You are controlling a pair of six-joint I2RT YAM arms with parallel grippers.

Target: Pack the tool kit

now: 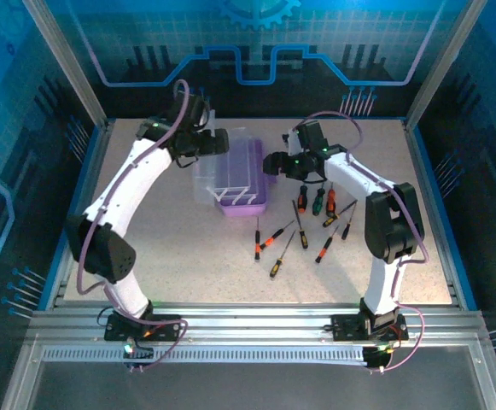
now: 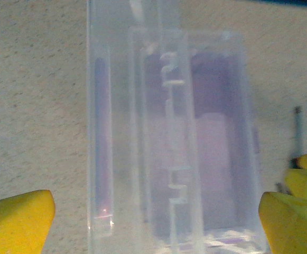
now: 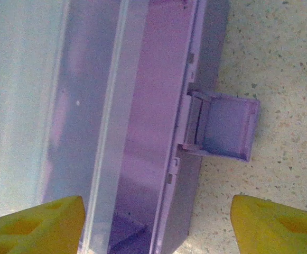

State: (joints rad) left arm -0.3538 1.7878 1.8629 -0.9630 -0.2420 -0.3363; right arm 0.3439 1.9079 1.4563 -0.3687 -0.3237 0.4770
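Purple case (image 1: 249,202) open, screwdrivers (image 1: 271,240) loose beside it.
Light, probably slippery: take handles. Left end effector (image 2: 158,222) and right end effector (image 3: 158,225) gape, empty.

The case (image 1: 249,171) sits on the table (image 1: 188,265), its lid (image 1: 207,175) hinged open to its left, with screwdrivers (image 1: 302,237) scattered right and nearer.

Case (image 1: 246,184): purple plastic, smooth, slight sheen; latch flap (image 3: 224,129) the same. Its lid (image 1: 209,175): clear plastic, glossy, hazy. Table (image 1: 188,256) under the case: speckled, matt, fine-grained. Screwdrivers (image 1: 271,241) right of the case: thin metal shafts, black-and-orange plastic-looking handles. Right gripper (image 3: 157,211) fingers (image 3: 37,225): yellow, matt.
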